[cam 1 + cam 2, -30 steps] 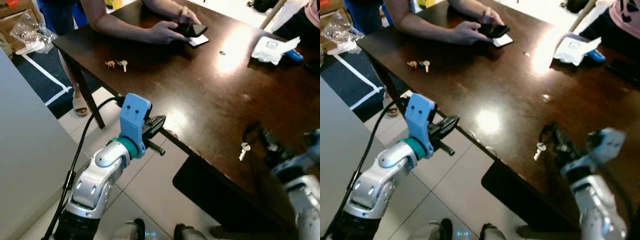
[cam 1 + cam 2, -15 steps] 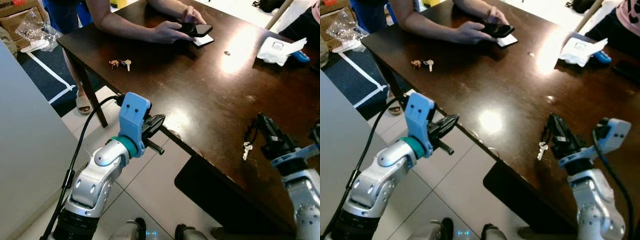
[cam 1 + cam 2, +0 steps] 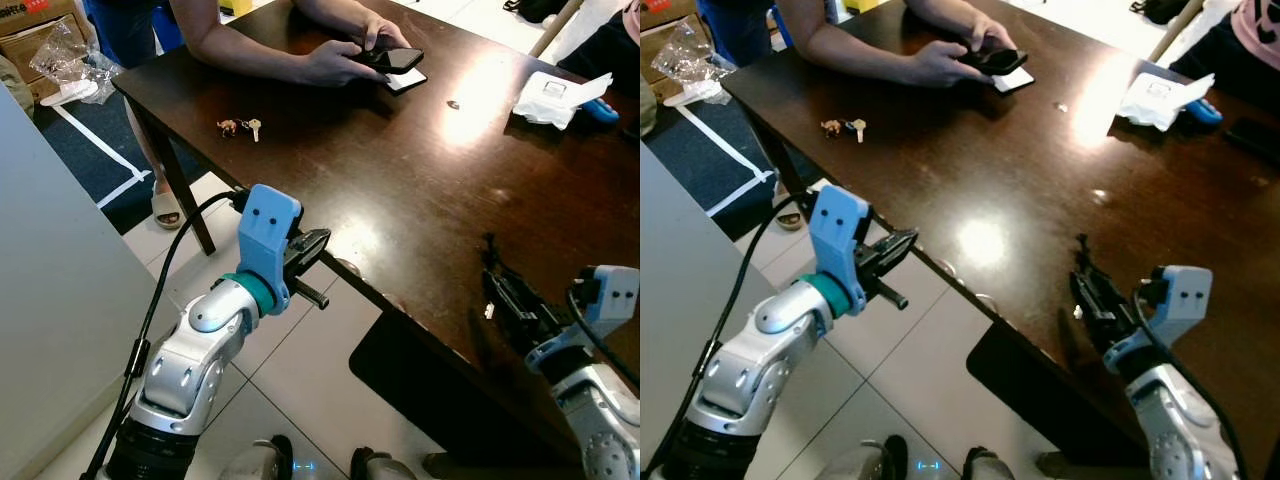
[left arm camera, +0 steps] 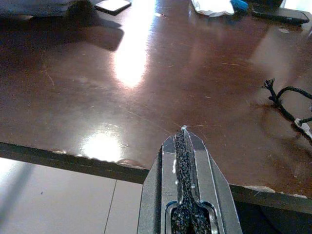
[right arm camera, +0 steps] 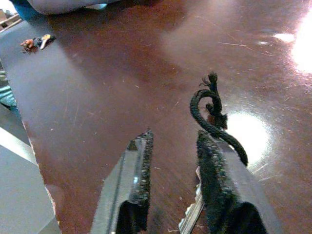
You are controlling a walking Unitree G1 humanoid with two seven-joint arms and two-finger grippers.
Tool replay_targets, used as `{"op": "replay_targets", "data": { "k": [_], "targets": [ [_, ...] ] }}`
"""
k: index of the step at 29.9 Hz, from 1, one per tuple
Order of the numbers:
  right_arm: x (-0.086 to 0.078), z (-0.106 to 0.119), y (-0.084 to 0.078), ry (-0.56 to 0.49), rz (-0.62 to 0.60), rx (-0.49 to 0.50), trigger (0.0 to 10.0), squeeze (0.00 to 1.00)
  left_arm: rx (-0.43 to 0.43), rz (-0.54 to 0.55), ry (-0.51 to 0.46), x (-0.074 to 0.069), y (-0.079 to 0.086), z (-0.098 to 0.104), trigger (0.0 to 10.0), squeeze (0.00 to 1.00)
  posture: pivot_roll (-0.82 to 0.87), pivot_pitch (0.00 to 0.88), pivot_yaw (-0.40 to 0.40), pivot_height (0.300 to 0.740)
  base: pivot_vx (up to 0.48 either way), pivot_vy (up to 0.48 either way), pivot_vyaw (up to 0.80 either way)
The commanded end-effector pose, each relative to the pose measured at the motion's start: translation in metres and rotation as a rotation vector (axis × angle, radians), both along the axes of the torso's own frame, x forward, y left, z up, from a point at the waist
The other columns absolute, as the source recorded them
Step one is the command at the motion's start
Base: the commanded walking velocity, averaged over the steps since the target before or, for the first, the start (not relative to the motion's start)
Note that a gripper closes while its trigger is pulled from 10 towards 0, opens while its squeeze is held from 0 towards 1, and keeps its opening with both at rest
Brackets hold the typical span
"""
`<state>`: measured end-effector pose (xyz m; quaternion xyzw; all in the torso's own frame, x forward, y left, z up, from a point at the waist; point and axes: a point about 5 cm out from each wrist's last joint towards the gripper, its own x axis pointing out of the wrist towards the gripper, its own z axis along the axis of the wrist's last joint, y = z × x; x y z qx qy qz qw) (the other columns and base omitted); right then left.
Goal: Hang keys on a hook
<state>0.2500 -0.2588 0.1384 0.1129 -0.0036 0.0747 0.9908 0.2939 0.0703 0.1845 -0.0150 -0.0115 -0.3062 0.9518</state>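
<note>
- The right gripper (image 5: 170, 187) is low over the dark wooden table (image 3: 420, 190), near its front edge, at about 5 o'clock in the head views. Its two black fingers (image 5: 139, 165) stand a small gap apart, and nothing is clamped between them.
- The key on a black cord (image 5: 207, 114) lies on the table beneath one finger; the cord's knotted end curls beyond the fingertip, and the metal blade shows beneath the finger, on the tabletop.
- The left gripper (image 3: 312, 250) is held off the table's near edge at about 8 o'clock, with its fingers pressed together and holding nothing.
- A second small bunch of keys (image 3: 237, 127) lies on the table at 11 o'clock, well apart from both grippers.
- At 12 o'clock a person's hands (image 3: 345, 62) hold a dark phone (image 3: 395, 60) over the table.
- White crumpled paper (image 3: 550, 98) lies at 2 o'clock.
</note>
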Motion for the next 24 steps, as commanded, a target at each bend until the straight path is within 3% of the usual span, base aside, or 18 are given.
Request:
{"op": "replay_targets", "data": {
  "k": [1, 15, 19, 23, 24],
  "targets": [
    [-0.005, -0.005, -0.005, 0.026, -0.021, 0.007, 10.0, 0.0, 0.012, 0.007, 0.024, -0.001, 0.002, -0.007, 10.0, 0.0, -0.05, 0.156, 0.125, 0.74, 0.0, 0.0, 0.0],
    [-0.012, -0.008, -0.013, 0.049, 0.006, 0.063, 10.0, 0.0, 0.016, 0.009, 0.023, -0.001, 0.002, -0.007, 10.0, 0.0, -0.05, 0.156, 0.126, 0.74, 0.0, 0.0, 0.0],
    [-0.015, -0.01, -0.025, 0.078, -0.016, -0.032, 10.0, 0.0, 0.016, 0.01, 0.023, 0.0, 0.002, -0.007, 10.0, 0.0, -0.05, 0.157, 0.125, 0.74, 0.0, 0.0, 0.0],
    [-0.017, -0.011, -0.046, 0.133, -0.062, -0.23, 10.0, 0.0, 0.017, 0.007, 0.023, -0.001, 0.002, -0.007, 10.0, 0.0, -0.06, 0.156, 0.126, 0.74, 0.0, 0.0, 0.0],
    [-0.017, -0.011, -0.046, 0.133, -0.062, -0.23, 10.0, 0.0, 0.017, 0.007, 0.023, -0.001, 0.002, -0.007, 10.0, 0.0, -0.06, 0.156, 0.126, 0.74, 0.0, 0.0, 0.0]
  ]
}}
